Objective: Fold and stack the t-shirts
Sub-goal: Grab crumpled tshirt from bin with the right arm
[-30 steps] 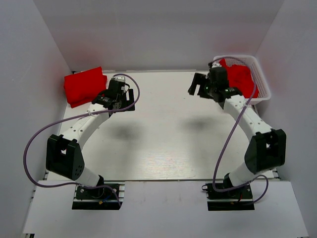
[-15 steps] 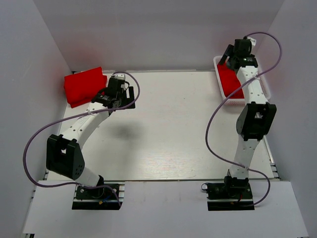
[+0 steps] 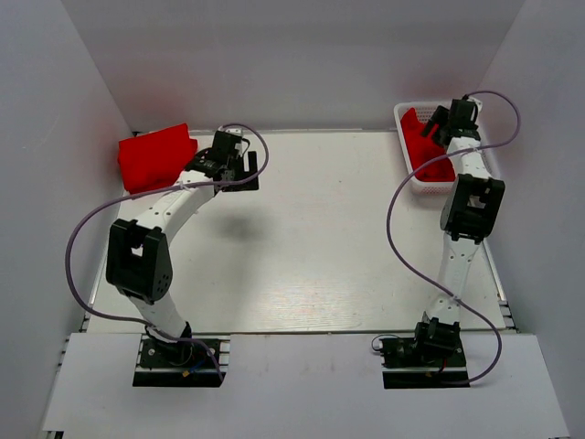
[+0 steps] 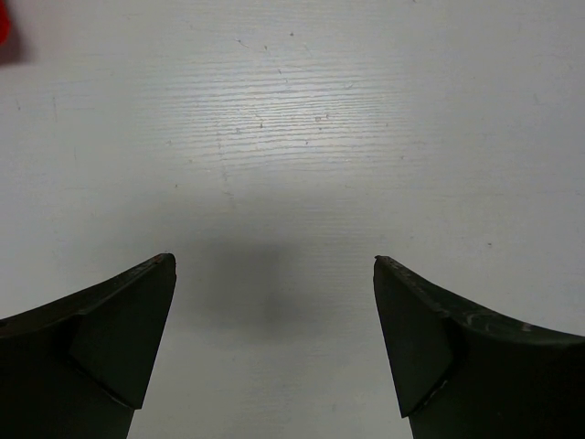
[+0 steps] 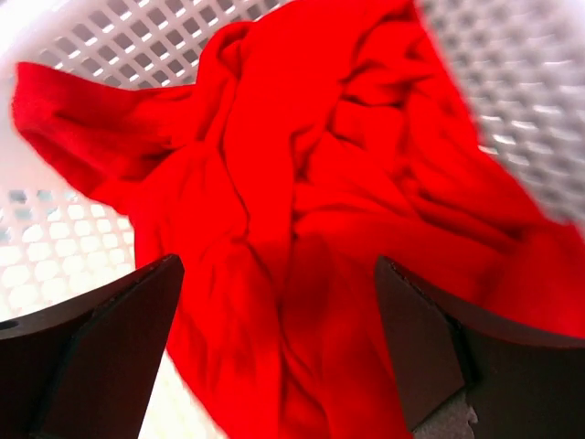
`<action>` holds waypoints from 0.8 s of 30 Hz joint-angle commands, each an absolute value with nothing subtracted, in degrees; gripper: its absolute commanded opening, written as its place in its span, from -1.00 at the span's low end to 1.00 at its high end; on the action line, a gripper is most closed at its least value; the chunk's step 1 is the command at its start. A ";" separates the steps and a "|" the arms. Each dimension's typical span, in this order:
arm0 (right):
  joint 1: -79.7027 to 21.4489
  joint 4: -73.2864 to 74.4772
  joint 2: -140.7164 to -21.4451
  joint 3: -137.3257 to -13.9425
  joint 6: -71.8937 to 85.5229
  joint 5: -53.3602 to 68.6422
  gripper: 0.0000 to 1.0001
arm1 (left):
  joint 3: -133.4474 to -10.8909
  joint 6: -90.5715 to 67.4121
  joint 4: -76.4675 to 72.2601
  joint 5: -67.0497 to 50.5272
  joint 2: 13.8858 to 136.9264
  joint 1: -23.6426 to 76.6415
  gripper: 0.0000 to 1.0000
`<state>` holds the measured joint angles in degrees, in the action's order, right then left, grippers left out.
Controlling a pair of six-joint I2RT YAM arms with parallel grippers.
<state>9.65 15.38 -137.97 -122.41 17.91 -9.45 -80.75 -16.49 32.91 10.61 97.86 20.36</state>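
Observation:
A folded red t-shirt pile lies at the table's far left corner. My left gripper hovers just right of it, open, with only bare white table between its fingers; a sliver of red shows at the top left of that wrist view. A crumpled red t-shirt lies in the white mesh basket at the far right. My right gripper hangs open right above that cloth, gripping nothing.
The basket's mesh wall surrounds the crumpled cloth on the left and top. White enclosure walls stand close on the left, back and right. Purple cables loop beside both arms.
My right arm has swung from the table's middle right out to the far right and come down over the basket. My left arm has drawn upright and shifted slightly right. Both grippers stayed open.

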 commanded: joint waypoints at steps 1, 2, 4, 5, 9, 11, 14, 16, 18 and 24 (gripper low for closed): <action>10.89 8.62 -142.19 -127.61 22.22 -4.05 0.81 | -83.85 -16.08 33.93 9.14 98.35 20.21 0.98; 11.16 7.48 -142.90 -127.62 23.98 -3.26 0.81 | -84.37 -16.08 33.93 9.14 99.05 20.21 0.98; 11.60 5.81 -144.66 -127.79 25.92 -1.15 0.81 | -84.98 -16.08 34.54 9.14 99.58 20.21 0.98; 11.60 4.76 -145.02 -127.71 26.71 -0.97 0.81 | -84.99 -16.08 35.06 9.14 100.10 20.21 0.98; 11.51 2.29 -148.44 -130.33 28.21 -0.61 0.81 | -86.04 -16.08 35.60 9.14 101.33 20.21 0.98; 11.34 1.59 -149.50 -130.96 29.00 1.40 0.81 | -86.65 -16.08 36.20 9.14 101.86 20.21 0.98; 11.34 -2.10 -150.91 -130.87 30.32 2.63 0.68 | -87.45 -16.08 37.00 9.14 102.91 20.21 0.98; 11.43 -3.77 -151.43 -130.87 30.50 3.95 0.33 | -87.98 -16.08 38.05 9.14 103.45 20.21 0.98; 11.25 -4.13 -151.79 -131.39 30.50 3.87 0.09 | -88.59 -16.08 38.67 9.14 104.14 20.21 0.98; 11.51 -5.09 -151.79 -131.66 31.29 3.78 -0.53 | -89.74 -16.08 39.73 9.76 104.15 20.21 0.98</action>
